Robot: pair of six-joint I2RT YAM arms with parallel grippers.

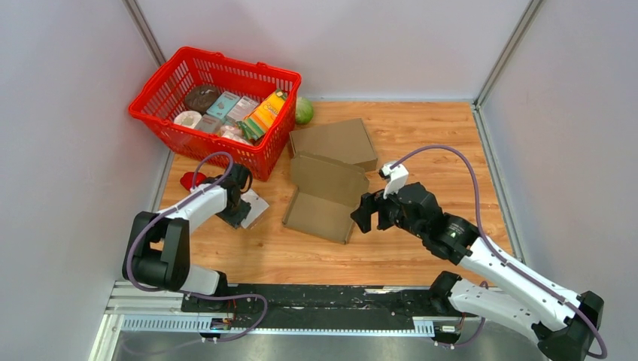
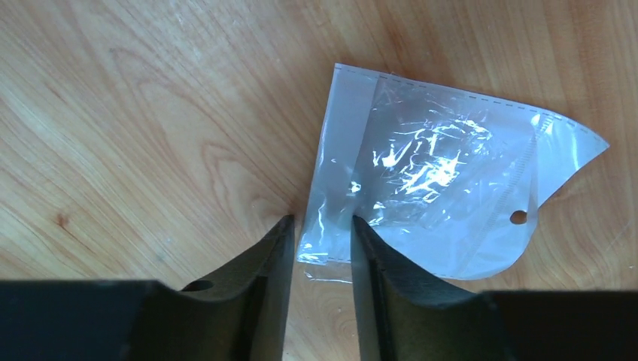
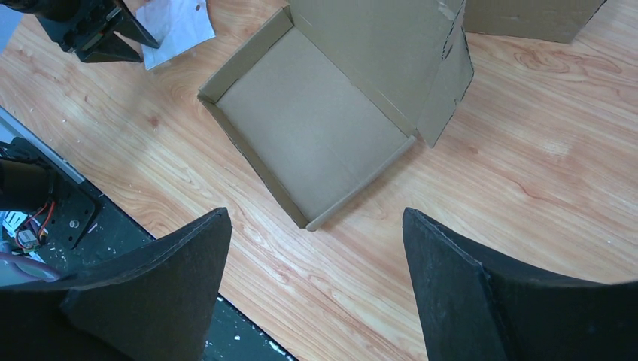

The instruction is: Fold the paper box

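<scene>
The paper box (image 1: 323,197) is brown cardboard and lies open in the middle of the table. Its shallow tray (image 3: 312,128) is flat and its lid (image 3: 376,45) stands raised at the far side. My right gripper (image 1: 363,213) hovers just right of the tray's near corner, jaws wide open and empty (image 3: 316,215). My left gripper (image 1: 239,209) is low over the table to the left of the box. It is open, its fingers (image 2: 280,233) straddling the near corner of a flat clear plastic bag (image 2: 444,180) without pinching it.
A second brown box (image 1: 335,143), closed, sits behind the open one. A red basket (image 1: 162,120) of groceries stands at the back left with a green ball (image 1: 303,110) beside it. A small red object (image 1: 188,180) lies by the left arm.
</scene>
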